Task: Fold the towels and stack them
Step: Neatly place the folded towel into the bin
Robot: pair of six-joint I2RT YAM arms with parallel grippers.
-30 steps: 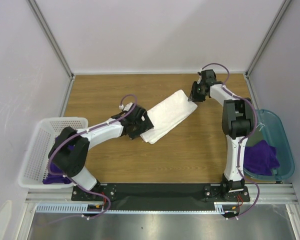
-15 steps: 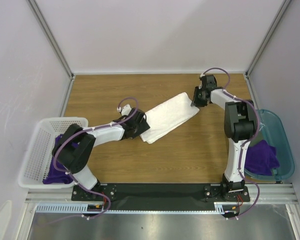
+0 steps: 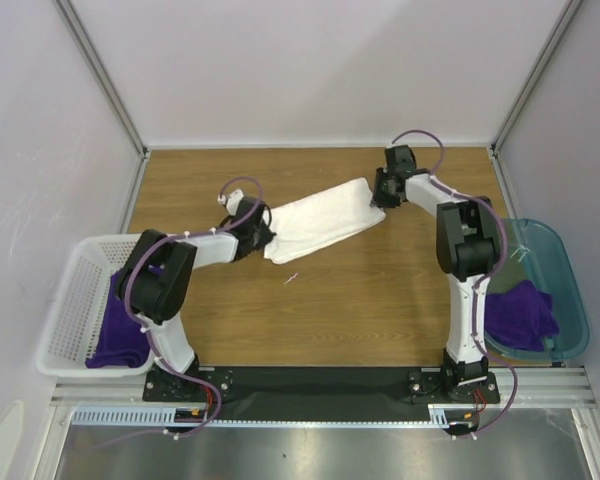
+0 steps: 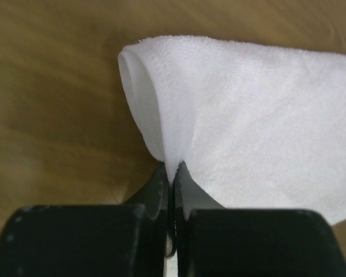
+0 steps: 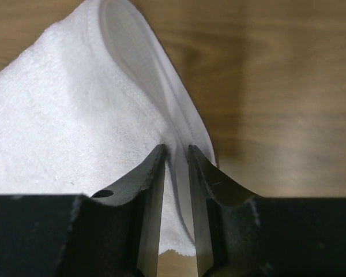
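White towel (image 3: 315, 218), perhaps lifted, gripped at ends by left end effector (image 4: 172, 173) and right end effector (image 5: 177, 156).

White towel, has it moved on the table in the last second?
Yes. The white towel has slid toward the table's far edge and slightly left toward the basket, with the left gripper and right gripper each pinching an end.

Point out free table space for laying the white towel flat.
Widest bare wood: near centre, between white towel and arm bases. Narrower strip between towel and back wall. Crowded: basket with purple towel left, teal bin with another right.
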